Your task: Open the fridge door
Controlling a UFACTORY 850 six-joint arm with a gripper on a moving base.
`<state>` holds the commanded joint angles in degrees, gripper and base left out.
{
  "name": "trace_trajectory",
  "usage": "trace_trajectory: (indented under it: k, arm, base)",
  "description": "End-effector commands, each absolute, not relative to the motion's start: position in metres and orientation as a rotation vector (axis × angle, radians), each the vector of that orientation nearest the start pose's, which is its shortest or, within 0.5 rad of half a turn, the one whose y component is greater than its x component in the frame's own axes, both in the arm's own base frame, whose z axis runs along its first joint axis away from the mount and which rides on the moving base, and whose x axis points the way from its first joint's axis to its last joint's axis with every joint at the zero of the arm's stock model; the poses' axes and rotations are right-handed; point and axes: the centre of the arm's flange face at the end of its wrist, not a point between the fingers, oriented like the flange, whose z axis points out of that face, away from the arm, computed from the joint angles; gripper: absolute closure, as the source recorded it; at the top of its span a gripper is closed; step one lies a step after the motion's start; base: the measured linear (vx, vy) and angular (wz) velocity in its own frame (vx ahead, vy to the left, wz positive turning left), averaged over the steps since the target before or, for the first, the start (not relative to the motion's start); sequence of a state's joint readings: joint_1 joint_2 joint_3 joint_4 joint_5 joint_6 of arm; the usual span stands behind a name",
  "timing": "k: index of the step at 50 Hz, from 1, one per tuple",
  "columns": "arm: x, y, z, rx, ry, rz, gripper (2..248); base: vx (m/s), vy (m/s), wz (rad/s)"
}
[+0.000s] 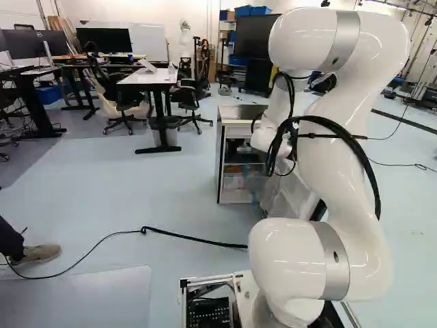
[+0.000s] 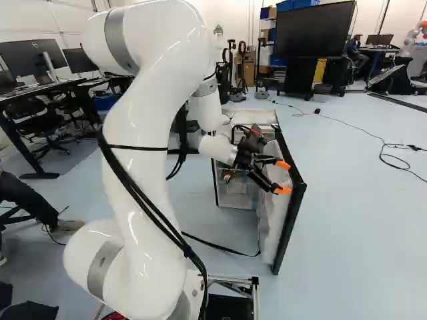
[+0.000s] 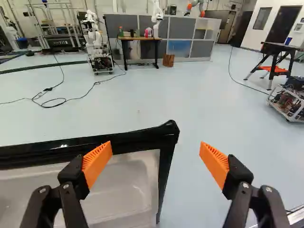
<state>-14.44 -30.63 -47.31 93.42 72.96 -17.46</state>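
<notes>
Standing door: the fridge door (image 2: 270, 227) is upright and well open, its hinge end by the fridge (image 2: 263, 117), its free end out toward the base.
Claw: the claw (image 3: 156, 148) has its two fingers wide apart, with nothing clamped between them.
Door from claw: ahead of it and reaching lower; in the wrist view the top corner (image 3: 171, 128) shows between the fingers.
Fingers: one orange pad (image 3: 97, 161) shows in front of the inner face (image 3: 128, 190); the other orange pad (image 3: 213, 164) shows past the free edge (image 3: 166, 175), over bare floor (image 3: 142, 109).
Long axis: the door's top edge runs from hinge end to free end, roughly crosswise to the way the claw points.
Nearer arm: the white arm (image 2: 153, 100) is the only one in reach, and its claw is on the inner side.
Touch: whether a pad meets the door, I cannot tell.
Next push: likely outward against the inner face, close to the free edge, where the door should swing easily; no grip seems needed.
Risk: too far toward the base, and the claw could slip round the corner and lose the door.
Progress: mostly done, I judge; only a wider swing may remain.
</notes>
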Motion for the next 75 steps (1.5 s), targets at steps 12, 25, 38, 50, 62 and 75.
trace_trajectory:
  k: [12, 25, 38, 50, 62, 75]
  arm:
    - [0.441, -0.227, 0.308, 1.18, -1.585, 0.901, 3]
    - [0.452, -0.258, 0.308, 1.12, -1.625, 0.897, 3]
    - [0.463, -0.288, 0.309, 1.062, -1.661, 0.897, 3]
    - [0.472, -0.315, 0.309, 1.009, -1.692, 0.899, 3]
    - [0.48, -0.34, 0.309, 0.963, -1.717, 0.904, 3]
    - [0.478, -0.336, 0.309, 0.97, -1.714, 0.902, 3]
  base:
    - [0.0, 0.0, 0.0]
    - [0.0, 0.0, 0.0]
    - [0.0, 0.0, 0.0]
    - [0.0, 0.0, 0.0]
    - [0.0, 0.0, 0.0]
    - [0.0, 0.0, 0.0]
